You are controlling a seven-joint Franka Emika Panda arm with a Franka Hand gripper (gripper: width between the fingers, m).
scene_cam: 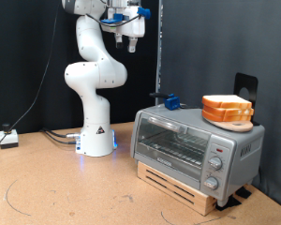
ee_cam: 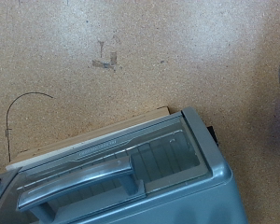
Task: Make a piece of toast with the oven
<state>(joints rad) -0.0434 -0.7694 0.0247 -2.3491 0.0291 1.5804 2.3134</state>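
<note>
From the exterior view, the gripper [scene_cam: 131, 39] hangs high above the bench, well apart from everything; its fingers stand wide open. The oven [scene_cam: 197, 145], door closed, sits near the bench's right edge on a wooden pallet [scene_cam: 178, 183]. The piece of toast [scene_cam: 229, 110] rests on a light wooden board [scene_cam: 225, 120] on the oven's roof.

In the wrist view, the oven's glass door [ee_cam: 131, 163] and handle [ee_cam: 79, 182] show closed.
</note>
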